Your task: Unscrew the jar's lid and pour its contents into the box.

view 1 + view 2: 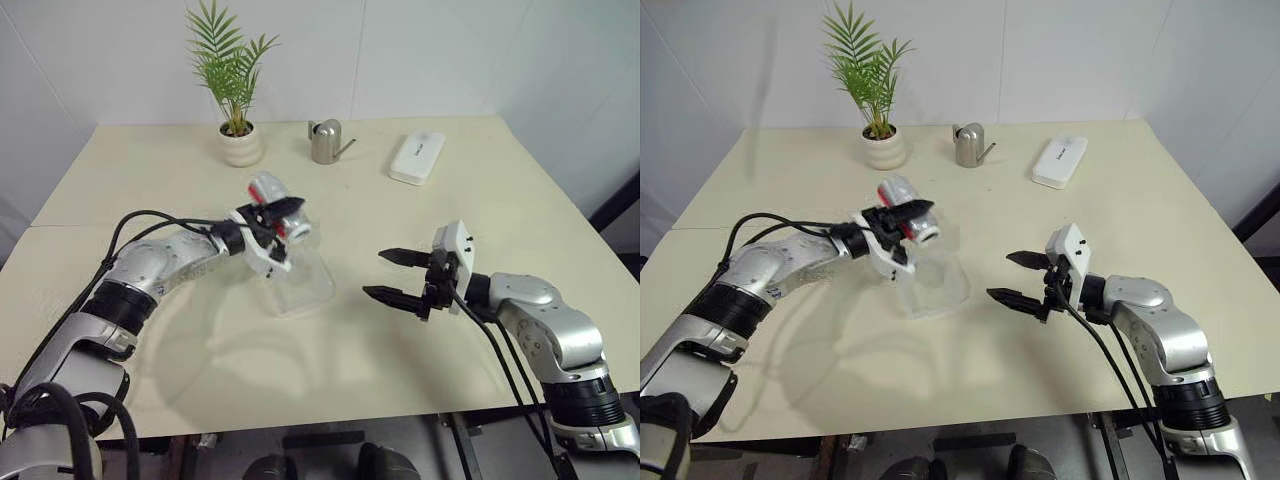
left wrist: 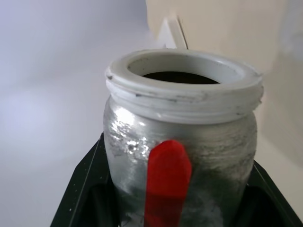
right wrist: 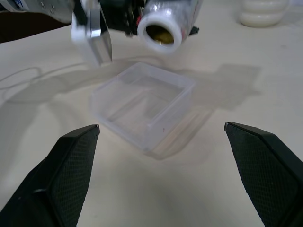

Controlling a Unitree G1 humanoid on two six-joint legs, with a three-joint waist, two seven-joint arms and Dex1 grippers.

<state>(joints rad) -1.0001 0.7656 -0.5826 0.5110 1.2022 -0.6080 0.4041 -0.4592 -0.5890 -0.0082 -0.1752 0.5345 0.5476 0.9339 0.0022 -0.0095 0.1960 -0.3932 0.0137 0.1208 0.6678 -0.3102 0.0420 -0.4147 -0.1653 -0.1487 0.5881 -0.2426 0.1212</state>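
Since the jar (image 3: 166, 21) is uncapped, unscrewing: we judge done.
Left gripper (image 1: 272, 226): clamps jar, tipped above box (image 3: 142, 106).
Right gripper (image 1: 398, 275): wide, empty, beside box.
Pouring: box looks bare; contents (image 3: 160, 33) remain inside.

Table (image 1: 150, 180): pale cream top, seam line at left edge, mid-frame. Clear box (image 1: 300, 285) sits on it at centre, slightly left. Upper centre-left: white ribbed pot w/ palm plant (image 1: 240, 145). Just right of it, upper centre: silver watering can (image 1: 326, 141), spout pointing right. Upper right of centre: white rect. case (image 1: 417, 157), flat, angled. All three well apart from box.
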